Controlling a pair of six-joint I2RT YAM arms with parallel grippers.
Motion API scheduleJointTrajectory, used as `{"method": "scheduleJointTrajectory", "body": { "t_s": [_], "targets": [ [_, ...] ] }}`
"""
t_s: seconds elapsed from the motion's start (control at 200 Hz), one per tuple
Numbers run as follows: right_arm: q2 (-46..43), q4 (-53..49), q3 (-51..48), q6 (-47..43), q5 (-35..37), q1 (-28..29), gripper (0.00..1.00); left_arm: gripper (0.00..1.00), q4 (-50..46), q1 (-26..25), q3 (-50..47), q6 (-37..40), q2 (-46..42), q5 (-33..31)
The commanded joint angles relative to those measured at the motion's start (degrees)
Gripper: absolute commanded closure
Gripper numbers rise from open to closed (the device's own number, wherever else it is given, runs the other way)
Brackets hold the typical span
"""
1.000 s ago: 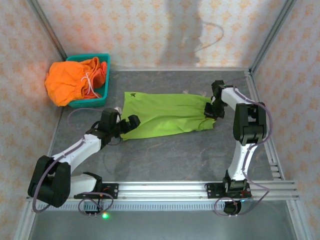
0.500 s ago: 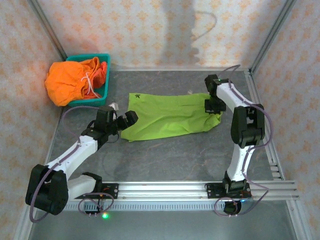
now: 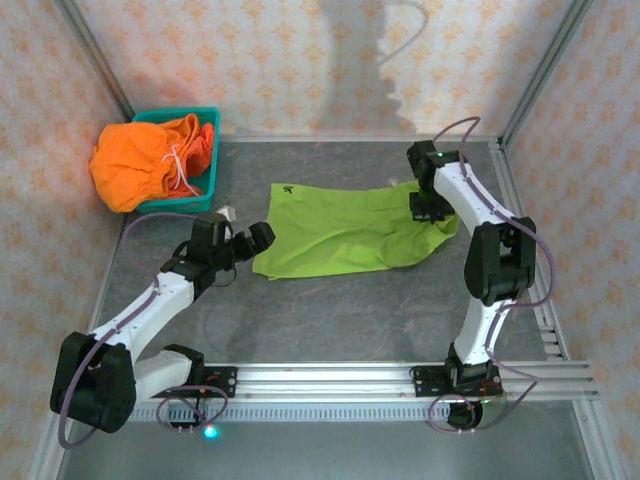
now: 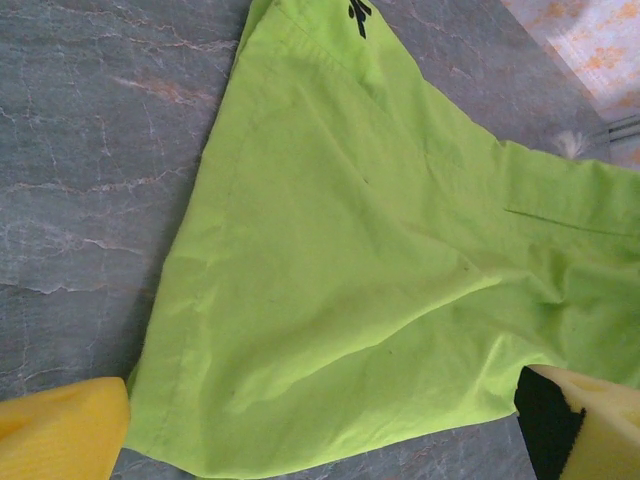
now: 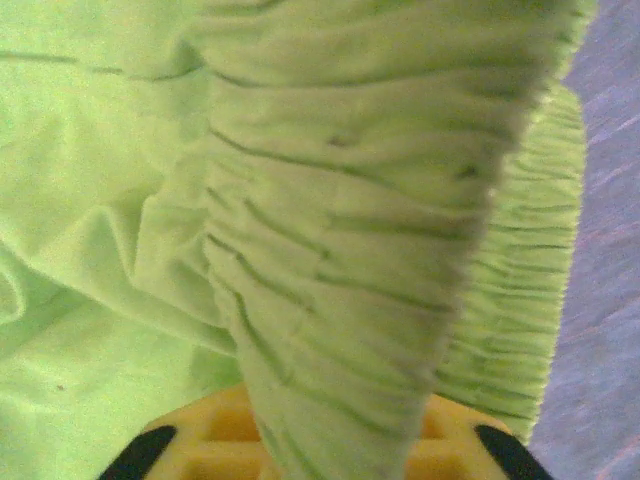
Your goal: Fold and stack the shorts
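Observation:
The lime green shorts (image 3: 345,225) lie spread on the grey table, small dark logo at the far left corner (image 4: 358,15). My right gripper (image 3: 428,208) is at their right end. In the right wrist view the gathered waistband (image 5: 330,200) rises in a bunched ridge out of my right gripper (image 5: 320,450), which looks shut on it. My left gripper (image 3: 248,240) is open at the shorts' left hem. Its yellow fingertips (image 4: 60,430) straddle the hem's near corner without touching the cloth (image 4: 380,280). Orange shorts (image 3: 135,160) with white drawstrings are heaped in the basket.
A teal mesh basket (image 3: 175,207) stands at the back left corner, with orange cloth spilling over its left side. Patterned walls and metal frame posts close in the table on three sides. Bare grey tabletop (image 3: 340,310) lies in front of the shorts.
My right gripper has lifted the waistband, sliding the lime green shorts rightward. The hem has pulled away from my left gripper, which stayed open near its place.

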Motion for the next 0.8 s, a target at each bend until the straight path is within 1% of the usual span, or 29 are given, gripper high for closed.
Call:
{"method": "scheduleJointTrajectory", "body": {
  "t_s": [0.0,0.055,0.08,0.125,0.175,0.265,0.34,0.51,0.606,0.671,0.796],
  "targets": [
    [-2.4,1.8,-3.2,3.1,-5.3,-0.6,0.51,0.0,1.6,0.5,2.7,-0.3,1.5,1.3],
    [-2.6,1.9,-4.5,4.8,-4.9,-2.2,0.36,0.0,1.6,0.3,3.4,-0.1,2.2,1.6],
    [-2.9,2.2,-5.2,5.8,-4.9,-3.2,0.31,0.0,1.5,0.3,3.7,0.0,2.5,1.6],
    [-4.4,3.6,-7.1,7.7,-6.2,-5.6,0.29,0.0,1.4,0.2,4.0,0.2,2.8,1.6],
    [-7.1,6.3,-9.9,9.7,-9.8,-9.1,0.27,0.0,1.4,0.2,4.0,0.4,3.0,1.6],
    [-11.9,11.9,-14.5,13.4,-16.4,-14.8,0.17,0.0,1.2,0.1,3.9,0.9,3.3,1.5],
    [-13.1,14.3,-16.0,14.9,-18.0,-17.6,0.09,0.0,1.5,0.1,3.5,1.1,3.7,1.6],
    [-6.4,14.5,-11.8,14.3,-24.1,-19.2,0.0,0.0,2.5,0.1,2.5,0.8,4.1,1.8],
    [-3.3,14.9,-9.6,13.3,-26.0,-19.1,0.01,0.0,2.1,0.0,2.3,1.0,3.7,1.8],
    [-1.4,15.2,-8.5,13.1,-26.0,-19.2,0.01,0.0,1.9,0.0,2.2,1.2,3.5,1.6],
    [3.2,14.1,-5.5,11.9,-23.5,-19.2,0.01,0.0,1.9,0.1,1.9,1.2,3.4,1.6]
  ]
}}
